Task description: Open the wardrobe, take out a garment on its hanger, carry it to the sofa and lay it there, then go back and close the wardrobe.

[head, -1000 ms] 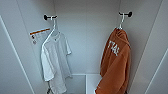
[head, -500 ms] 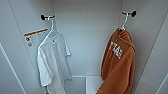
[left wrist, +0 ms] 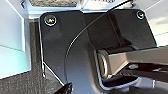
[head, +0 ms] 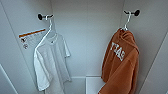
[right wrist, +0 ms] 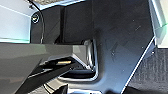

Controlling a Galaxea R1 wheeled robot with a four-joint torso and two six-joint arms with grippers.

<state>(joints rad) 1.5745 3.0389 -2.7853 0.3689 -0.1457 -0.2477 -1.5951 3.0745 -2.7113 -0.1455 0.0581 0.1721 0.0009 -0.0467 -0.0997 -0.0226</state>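
White panels close in on every side of my head view: I am looking straight into the open wardrobe (head: 87, 37), back wall ahead and side walls slanting off to either hand. Of my own grippers the right is spread open, but I cannot tell whether the left is spread or clenched; both wrist views give me dark robot hardware against grey carpet (left wrist: 20, 85) and white panel edges, and the left one shows too little of the fingers for me to make out. Out from there, the garment (head: 121, 65) hangs on the right side of the wardrobe, rust-orange with white lettering across it, draped in heavy folds down to the lower edge of my view. Its hanger (head: 127, 21) pokes up from the neck, hooked over a dark peg (head: 133, 12) on the right wall. Well apart on the left, a white shirt (head: 51, 65) hangs from its own hanger on a second peg (head: 42, 17), beside an orange-striped label (head: 31, 36) stuck to the left wall.
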